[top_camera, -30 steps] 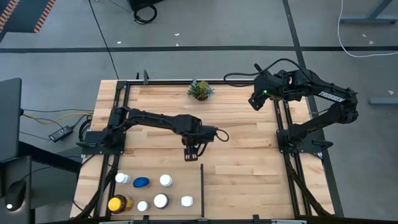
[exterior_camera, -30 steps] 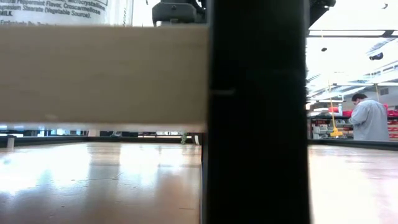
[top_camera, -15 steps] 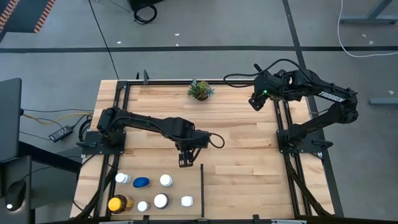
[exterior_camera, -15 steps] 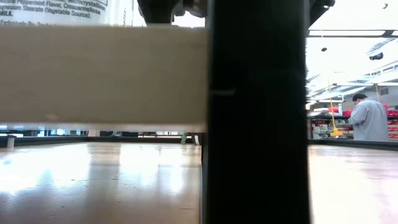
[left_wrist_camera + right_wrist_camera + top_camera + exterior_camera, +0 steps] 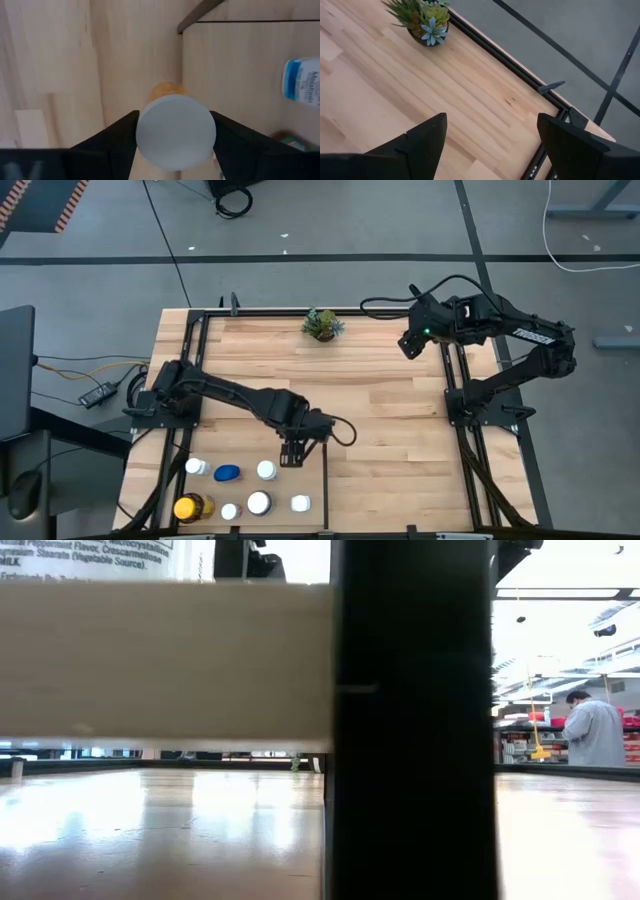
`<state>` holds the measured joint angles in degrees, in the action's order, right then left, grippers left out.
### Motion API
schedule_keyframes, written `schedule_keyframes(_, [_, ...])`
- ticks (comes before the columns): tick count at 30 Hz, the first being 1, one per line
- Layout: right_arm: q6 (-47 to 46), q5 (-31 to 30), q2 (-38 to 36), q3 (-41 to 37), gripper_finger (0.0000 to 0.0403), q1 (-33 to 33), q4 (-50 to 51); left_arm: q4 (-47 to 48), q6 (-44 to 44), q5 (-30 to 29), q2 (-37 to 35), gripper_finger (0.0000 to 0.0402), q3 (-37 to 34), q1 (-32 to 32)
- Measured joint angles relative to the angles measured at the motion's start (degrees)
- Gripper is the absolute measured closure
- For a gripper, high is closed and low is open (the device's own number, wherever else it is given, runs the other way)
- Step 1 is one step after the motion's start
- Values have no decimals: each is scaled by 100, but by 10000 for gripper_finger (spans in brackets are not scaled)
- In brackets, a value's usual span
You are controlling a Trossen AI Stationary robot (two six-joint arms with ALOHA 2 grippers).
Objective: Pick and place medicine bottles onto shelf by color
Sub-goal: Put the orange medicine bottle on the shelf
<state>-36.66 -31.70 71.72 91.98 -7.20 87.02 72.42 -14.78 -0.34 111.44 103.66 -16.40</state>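
The left gripper (image 5: 175, 137) is closed on the orange bottle (image 5: 175, 131), white cap facing the wrist and long axis pointing down at the shelf (image 5: 340, 490) beside the divider bar (image 5: 325, 480), while the right gripper (image 5: 408, 343), jaws spread and empty, waits well apart near the potted plant (image 5: 321, 324).

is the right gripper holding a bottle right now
No, the right gripper is open and empty above bare wood near the potted plant.

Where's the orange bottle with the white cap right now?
The orange bottle is gripped in the left end effector, above the table's near middle in the high view, just left of the black divider bar.
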Motion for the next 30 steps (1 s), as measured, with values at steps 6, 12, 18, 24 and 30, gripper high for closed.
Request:
schedule_keyframes(6, [-216,-5,0,0,84,160,2,-242,-572,-93,4,185,0,-350])
schedule_keyframes(12, [-239,-3,0,0,84,470,3,-279,-745,-246,7,183,0,-506])
schedule_keyframes(18, [-524,-3,0,0,84,798,9,-280,-1103,-269,9,162,0,-530])
schedule_keyframes(24, [-647,-49,1,0,84,1104,12,-428,-1328,-269,9,188,-2,-682])
schedule_keyframes(30, [-900,-119,2,0,84,1393,13,-617,-1529,-286,11,174,-4,-865])
